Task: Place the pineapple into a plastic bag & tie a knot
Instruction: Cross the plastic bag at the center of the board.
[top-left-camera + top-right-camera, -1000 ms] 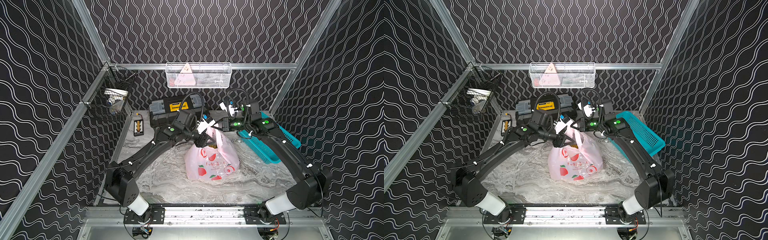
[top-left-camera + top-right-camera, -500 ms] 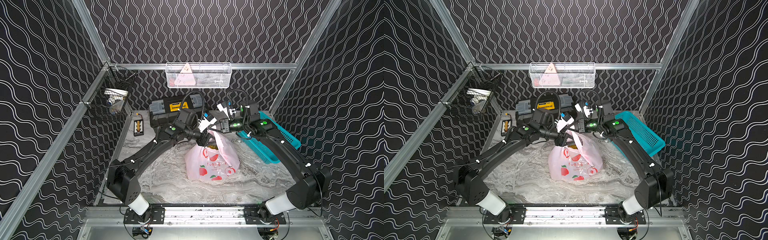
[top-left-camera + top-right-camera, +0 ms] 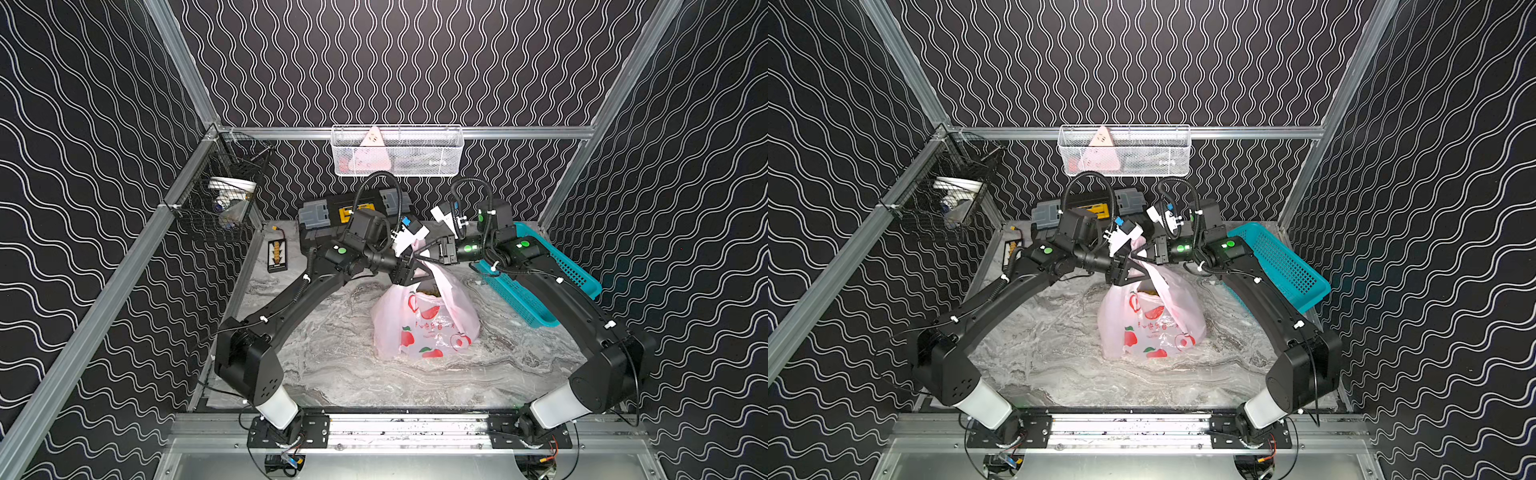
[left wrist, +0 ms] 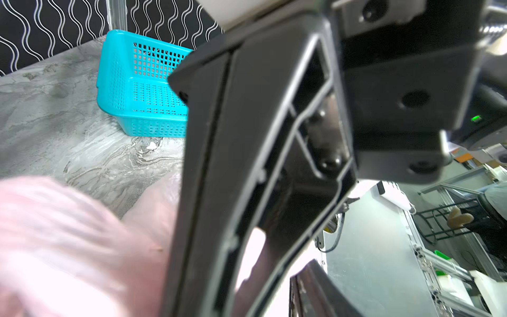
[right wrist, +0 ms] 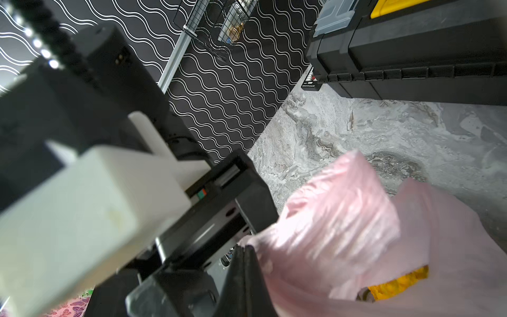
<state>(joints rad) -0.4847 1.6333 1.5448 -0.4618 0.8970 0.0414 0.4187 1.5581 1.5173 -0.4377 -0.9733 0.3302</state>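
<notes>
Marble-patterned grey table (image 3: 332, 357), smooth. Standing at its middle: plastic bag (image 3: 424, 328), thin, crinkled, translucent pale pink, printed with red apples and a line of red characters too small to read. The pineapple (image 5: 397, 285) shows as a yellow patch inside the bag's mouth. Above the mouth, the right gripper (image 3: 420, 259) has its fingers pressed together on a drawn-up pink handle strip. The left gripper (image 3: 411, 271) meets it tip to tip, jaws part-way apart with pink film in the gap; whether they grip it cannot be told. Behind right, a teal perforated plastic basket (image 3: 540, 282). Against the back wall, a black toolbox (image 3: 324, 216) with a yellow latch, no legible brand. Above it, a white mesh basket (image 3: 399, 151).
</notes>
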